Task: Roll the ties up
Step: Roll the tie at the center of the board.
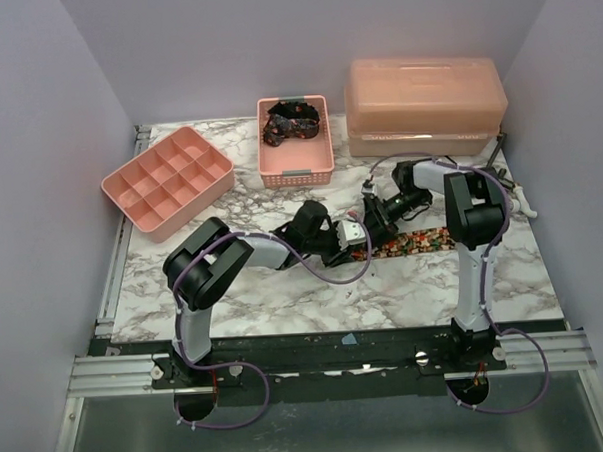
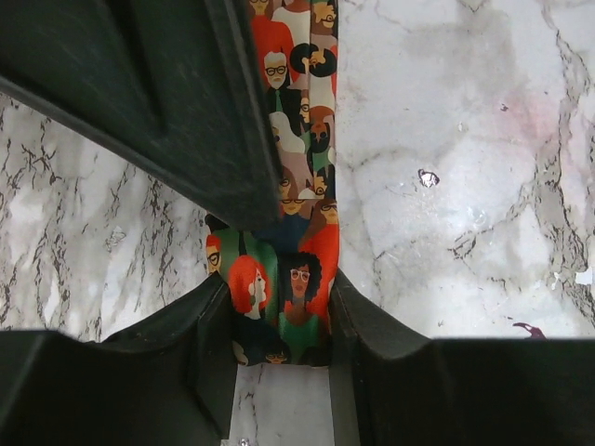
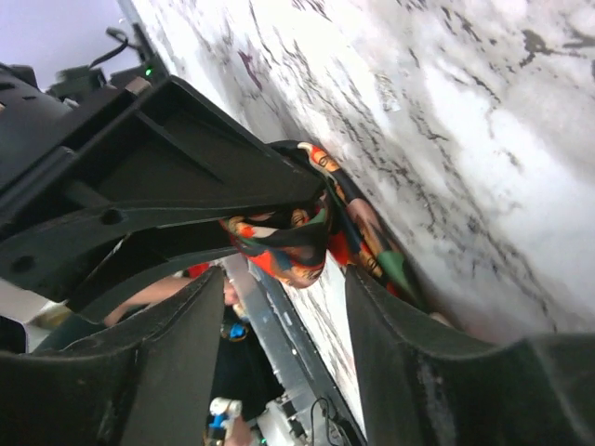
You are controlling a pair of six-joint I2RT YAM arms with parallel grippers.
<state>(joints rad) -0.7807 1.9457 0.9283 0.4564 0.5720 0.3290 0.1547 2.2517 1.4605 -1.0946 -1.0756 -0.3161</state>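
— The tie [image 1: 417, 242]: where does it lie?
— On the marble table [image 1: 285, 297], right of centre in the overhead view, a strip stretched at a slight slant toward the right edge. Its print is small faces in red, orange and green on dark cloth.
— And the left pincer [image 2: 279, 279]?
— Partway shut on the tie's end. In its own camera the cloth runs down from the top of the frame and stops between the two fingers [image 2: 216, 344], both pressed against its edges (the strip looks narrower there than just above).
— The right pincer [image 3: 284, 279]?
— Jaws well apart, gripping nothing. Its camera shows the tie's end bunched into a loose curl, raised a little off the marble, just beyond the gap and tucked against the dark finger of the other arm.
— Do the two pincers touch?
— They sit very close, at the tie's left end in the overhead view; whether they touch I cannot tell.
— What else stands on the table?
— At top centre a pink basket [image 1: 296, 172] with the other tie [image 1: 289, 121] heaped inside, dark and crumpled. At upper left a pink divided tray [image 1: 196, 209]; at upper right a peach lidded box [image 1: 426, 95].
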